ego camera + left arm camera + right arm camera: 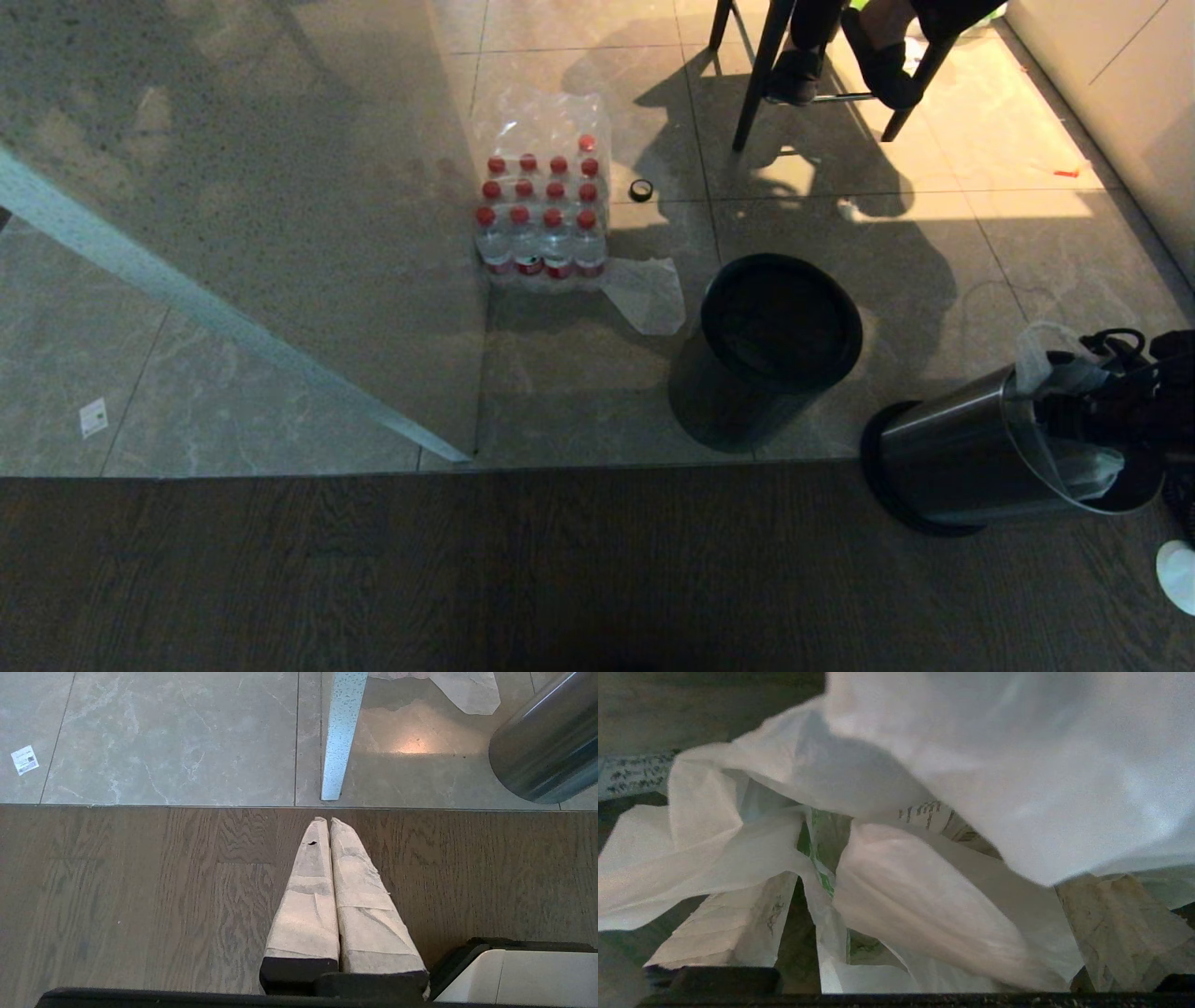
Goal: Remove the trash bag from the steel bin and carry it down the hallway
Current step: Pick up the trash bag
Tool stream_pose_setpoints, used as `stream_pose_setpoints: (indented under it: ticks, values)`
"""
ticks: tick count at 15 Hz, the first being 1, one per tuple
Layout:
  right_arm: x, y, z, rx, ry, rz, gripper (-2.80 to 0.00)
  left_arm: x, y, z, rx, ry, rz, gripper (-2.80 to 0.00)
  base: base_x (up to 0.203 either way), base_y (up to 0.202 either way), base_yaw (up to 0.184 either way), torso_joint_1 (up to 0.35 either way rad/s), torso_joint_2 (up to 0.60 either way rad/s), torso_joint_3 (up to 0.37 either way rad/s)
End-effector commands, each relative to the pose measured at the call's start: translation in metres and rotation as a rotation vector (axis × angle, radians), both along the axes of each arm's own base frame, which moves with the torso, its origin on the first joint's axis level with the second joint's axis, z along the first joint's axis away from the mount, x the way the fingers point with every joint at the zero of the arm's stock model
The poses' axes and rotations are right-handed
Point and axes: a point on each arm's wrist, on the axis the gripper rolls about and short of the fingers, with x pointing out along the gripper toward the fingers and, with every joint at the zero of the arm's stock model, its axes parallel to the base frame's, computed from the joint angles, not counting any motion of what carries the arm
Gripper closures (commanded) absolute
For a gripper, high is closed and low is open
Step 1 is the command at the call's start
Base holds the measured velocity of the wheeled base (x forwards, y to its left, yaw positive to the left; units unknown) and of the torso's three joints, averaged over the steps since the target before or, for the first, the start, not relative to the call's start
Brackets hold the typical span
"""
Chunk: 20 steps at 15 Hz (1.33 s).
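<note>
Spanning glossy marbled tiles and dark wood planks, the floor bears an upright brushed-steel bin, where the right gripper, jaws spread, meets filmy white trash bag; the left gripper hangs pressed together.

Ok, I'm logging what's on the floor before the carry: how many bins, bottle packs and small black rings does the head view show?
Bins: 2, the upright steel bin and the upright dark bin
Bottle pack: 1
Small black ring: 1
Total: 4
</note>
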Motion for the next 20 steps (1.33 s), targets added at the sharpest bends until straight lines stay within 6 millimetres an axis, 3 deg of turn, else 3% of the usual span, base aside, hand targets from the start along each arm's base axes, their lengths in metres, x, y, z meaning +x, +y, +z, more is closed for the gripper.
stream_pose_setpoints:
  ticks: [1, 2, 10, 14, 17, 20]
  values:
    - [-0.001, 0.000, 0.000, 0.003, 0.000, 0.003, -2.80, 0.000, 0.000, 0.000, -0.001, 0.000, 0.000, 0.00, 0.000, 0.000, 0.000, 0.000, 0.00, 0.000]
    - [-0.001, 0.000, -0.001, 0.004, 0.005, 0.004, 0.00, 0.000, 0.000, 0.000, -0.001, 0.000, 0.000, 0.00, 0.000, 0.000, 0.000, 0.000, 0.00, 0.000]
    - [-0.001, 0.002, 0.000, -0.004, 0.005, 0.006, 0.00, 0.000, 0.000, 0.000, -0.001, 0.000, 0.000, 0.00, 0.000, 0.000, 0.000, 0.000, 0.00, 0.000]
    - [-0.010, 0.008, 0.014, -0.008, -0.002, 0.007, 0.00, 0.000, 0.000, 0.000, -0.001, -0.002, 0.000, 0.00, 0.000, 0.000, 0.000, 0.000, 0.00, 0.000]
    - [-0.029, 0.020, 0.044, -0.019, -0.025, 0.005, 0.00, 0.000, 0.000, 0.000, -0.001, 0.000, 0.000, 0.00, 0.000, 0.000, 0.000, 0.000, 0.00, 0.000]
    - [-0.067, 0.040, 0.088, -0.037, -0.051, -0.002, 0.00, 0.000, 0.000, 0.000, -0.001, 0.000, 0.000, 0.00, 0.000, 0.000, 0.000, 0.000, 0.00, 0.000]
